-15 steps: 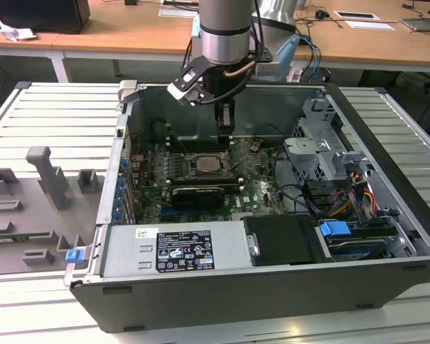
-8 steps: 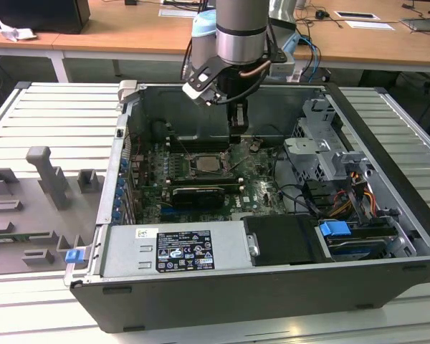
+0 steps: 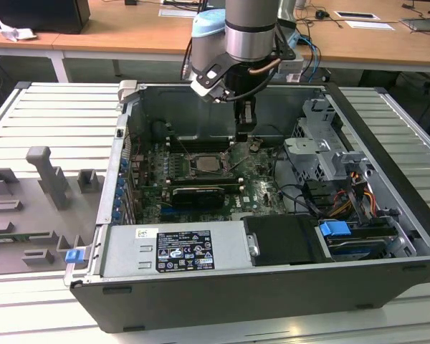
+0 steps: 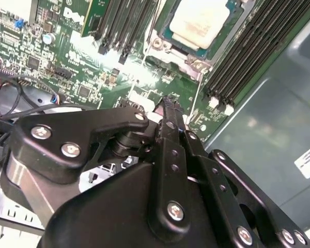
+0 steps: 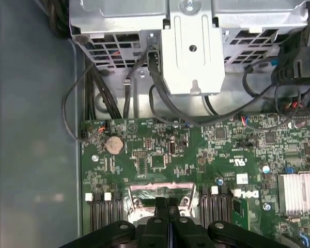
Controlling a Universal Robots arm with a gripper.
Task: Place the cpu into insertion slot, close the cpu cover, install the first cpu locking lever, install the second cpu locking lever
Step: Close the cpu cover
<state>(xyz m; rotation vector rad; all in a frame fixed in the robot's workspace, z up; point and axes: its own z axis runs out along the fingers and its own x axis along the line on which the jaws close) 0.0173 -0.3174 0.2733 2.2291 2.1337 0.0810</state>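
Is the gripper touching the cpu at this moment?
Apart. The second wrist view shows it: the gripper ends over the green board, and a stretch of board lies between its tips and the cpu.
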